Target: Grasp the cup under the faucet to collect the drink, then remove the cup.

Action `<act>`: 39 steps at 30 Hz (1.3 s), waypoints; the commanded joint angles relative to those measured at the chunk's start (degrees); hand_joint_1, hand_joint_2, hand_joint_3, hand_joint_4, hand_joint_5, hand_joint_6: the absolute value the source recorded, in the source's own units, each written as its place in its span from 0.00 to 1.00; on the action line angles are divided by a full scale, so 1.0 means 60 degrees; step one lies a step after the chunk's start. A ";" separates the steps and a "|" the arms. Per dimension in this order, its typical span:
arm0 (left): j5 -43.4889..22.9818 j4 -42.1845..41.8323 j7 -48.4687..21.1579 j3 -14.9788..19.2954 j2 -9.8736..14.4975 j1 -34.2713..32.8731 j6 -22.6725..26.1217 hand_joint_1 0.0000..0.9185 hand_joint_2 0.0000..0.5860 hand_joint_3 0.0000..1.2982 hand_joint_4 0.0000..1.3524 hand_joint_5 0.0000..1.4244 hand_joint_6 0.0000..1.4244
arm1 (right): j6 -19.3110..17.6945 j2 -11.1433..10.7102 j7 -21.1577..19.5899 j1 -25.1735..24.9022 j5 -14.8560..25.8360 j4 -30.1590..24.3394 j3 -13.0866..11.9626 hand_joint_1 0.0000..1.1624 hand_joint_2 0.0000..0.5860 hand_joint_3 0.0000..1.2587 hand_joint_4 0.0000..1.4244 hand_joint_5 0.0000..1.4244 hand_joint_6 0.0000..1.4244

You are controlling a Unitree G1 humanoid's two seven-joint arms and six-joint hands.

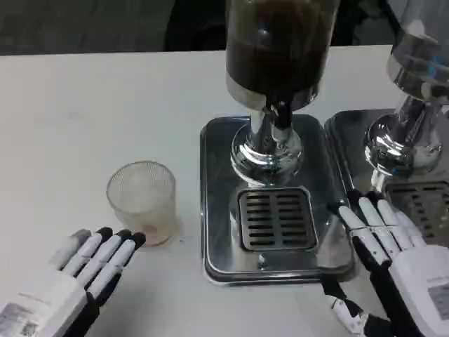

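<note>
The clear ribbed cup [142, 200] stands on the white tabletop [70, 112], left of the drink dispenser [277, 105]. The left robot hand [77, 274] lies near it, fingers out, holding nothing. The right robot hand [393, 260] is empty too. Wrap the cup gently, keep it upright, then set it on the drip grate [276, 217].

My view is evenly lit from above and fairly bright on the white table [84, 98], which has a flat greyish cast. Strong highlights glare off the chrome dispenser column [266, 151] and the steel tray [217, 210] beneath it. Shadows are soft and short, pooling under my left hand [77, 277]. The whole picture is slightly soft and grainy; the far edge beyond the table is dark.
</note>
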 commanded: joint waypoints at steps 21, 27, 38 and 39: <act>-0.0732 0.0352 0.0137 -0.0217 0.0372 -0.0246 -0.0188 0.00 0.06 0.00 0.00 0.00 0.00 | 0.0201 0.0250 0.0060 -0.0043 0.0367 -0.0209 0.0105 0.40 0.79 0.12 0.00 0.00 0.05; -0.1288 0.0928 0.0550 -0.0089 0.0411 -0.0451 -0.0897 0.00 0.05 0.00 0.00 0.00 0.00 | 0.0465 0.0561 0.0058 0.0003 0.0306 -0.0383 0.0300 0.40 0.79 0.13 0.00 0.00 0.06; -0.2482 0.2322 0.1853 0.0344 -0.0028 -0.1427 -0.2787 0.00 0.01 0.00 0.00 0.00 0.00 | 0.0661 0.0841 -0.0067 -0.0005 0.0342 -0.0447 0.0425 0.40 0.79 0.15 0.02 0.00 0.08; -0.2754 0.2531 0.1717 0.0339 -0.0133 -0.1627 -0.2833 0.00 0.01 0.00 0.00 0.00 0.00 | 0.0669 0.0861 -0.0068 -0.0012 0.0340 -0.0446 0.0434 0.40 0.79 0.15 0.03 0.00 0.08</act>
